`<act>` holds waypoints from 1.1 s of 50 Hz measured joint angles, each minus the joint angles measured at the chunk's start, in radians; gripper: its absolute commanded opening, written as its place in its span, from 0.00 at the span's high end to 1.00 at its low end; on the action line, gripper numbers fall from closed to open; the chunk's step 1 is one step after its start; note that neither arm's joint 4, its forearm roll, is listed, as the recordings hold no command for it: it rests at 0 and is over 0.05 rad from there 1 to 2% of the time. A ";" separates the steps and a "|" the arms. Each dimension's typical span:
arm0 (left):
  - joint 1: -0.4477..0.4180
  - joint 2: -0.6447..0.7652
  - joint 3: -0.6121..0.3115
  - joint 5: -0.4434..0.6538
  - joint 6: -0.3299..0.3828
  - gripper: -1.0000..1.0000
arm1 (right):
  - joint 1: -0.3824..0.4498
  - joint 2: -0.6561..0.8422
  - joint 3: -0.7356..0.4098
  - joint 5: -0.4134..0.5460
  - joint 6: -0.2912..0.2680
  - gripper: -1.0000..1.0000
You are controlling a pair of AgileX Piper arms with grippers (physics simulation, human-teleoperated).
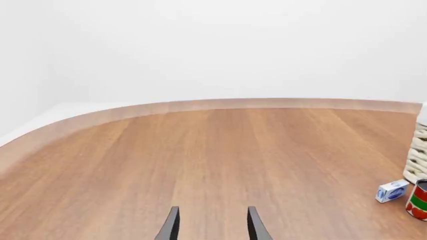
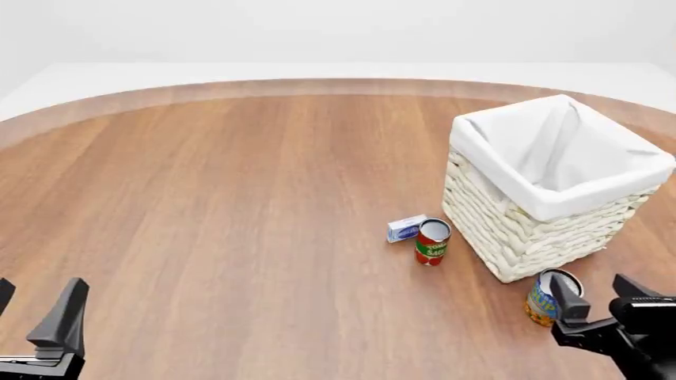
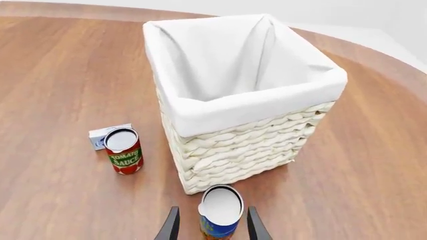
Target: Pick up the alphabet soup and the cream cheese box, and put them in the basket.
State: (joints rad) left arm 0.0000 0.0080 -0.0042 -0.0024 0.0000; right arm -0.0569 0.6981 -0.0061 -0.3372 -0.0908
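Note:
The alphabet soup [image 2: 547, 297] stands upright by the basket's near corner, with a blue and orange label and a silvery top. My right gripper [image 2: 598, 303] is open just right of it. In the right wrist view the alphabet soup [image 3: 220, 214] shows between the spread fingers of the right gripper [image 3: 212, 226], not gripped. The cream cheese box [image 2: 406, 229] lies flat left of the basket [image 2: 528, 229], touching a red and green can. The cream cheese box [image 1: 391, 191] also shows at the edge of the left wrist view. My left gripper [image 2: 34, 307] hangs open and empty at the near left, far from everything.
A red and green tomato sauce can [image 2: 432, 241] stands between the cream cheese box and the basket wall [image 3: 233, 150]. The tomato sauce can [image 3: 124, 150] stands clear of the soup. The table's curved far edge [image 2: 317, 83] runs behind the basket.

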 measured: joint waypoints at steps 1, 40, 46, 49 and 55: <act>0.000 0.000 0.000 0.000 0.000 0.00 | -0.001 0.006 0.001 -0.004 0.000 0.00; 0.000 0.000 0.000 0.000 0.000 0.00 | -0.036 0.220 0.006 -0.172 0.011 0.00; 0.000 0.000 0.000 0.000 0.000 0.00 | -0.036 0.246 0.006 -0.194 0.013 0.00; 0.000 0.000 0.000 0.000 0.000 0.00 | -0.036 0.259 0.006 -0.204 0.014 0.00; 0.000 0.000 0.000 0.000 0.000 0.00 | -0.037 0.284 0.006 -0.222 0.016 0.00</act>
State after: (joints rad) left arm 0.0000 0.0080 -0.0042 -0.0024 0.0000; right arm -0.0936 0.9825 -0.0001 -0.5595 -0.0750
